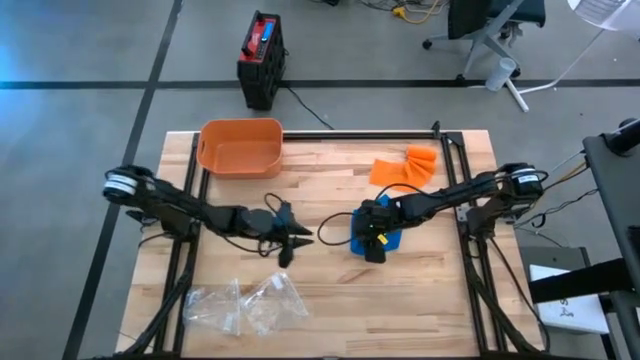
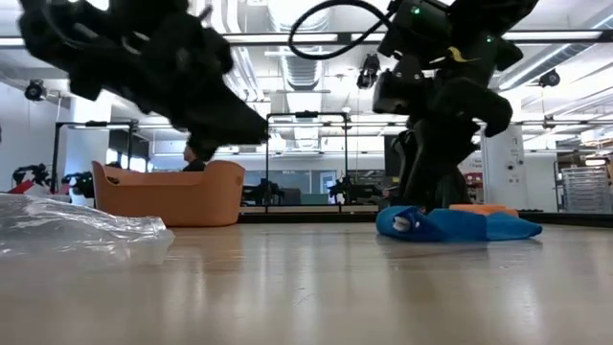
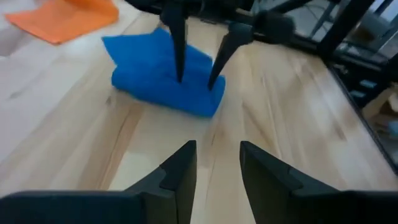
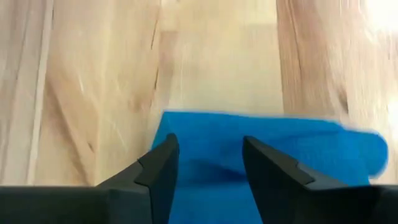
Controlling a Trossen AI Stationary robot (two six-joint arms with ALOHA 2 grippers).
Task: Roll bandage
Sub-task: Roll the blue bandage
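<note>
A blue bandage (image 1: 393, 240) lies on the wooden table right of centre, partly rolled, its thick rolled end (image 3: 163, 94) toward the left arm. My right gripper (image 3: 196, 81) points steeply down over it with its fingers apart, one tip on either side of the roll's top; the bandage (image 4: 267, 144) fills the space under the fingers. My left gripper (image 3: 217, 169) hovers a little to the left of the bandage, above the table, open and with nothing between its fingers. My right gripper comes at the rolled end of the bandage (image 3: 186, 93) from above, fingers pointing down and spread apart. The fingertips (image 3: 180, 76) stand at the cloth's surface. I cannot tell whether they touch it. The bandage lies on the table.
An orange cloth (image 1: 404, 166) lies behind the bandage at the far right. An orange bin (image 1: 240, 148) stands at the far left. Crumpled clear plastic bags (image 1: 245, 305) lie near the front edge. Bare wood shows between the two grippers.
</note>
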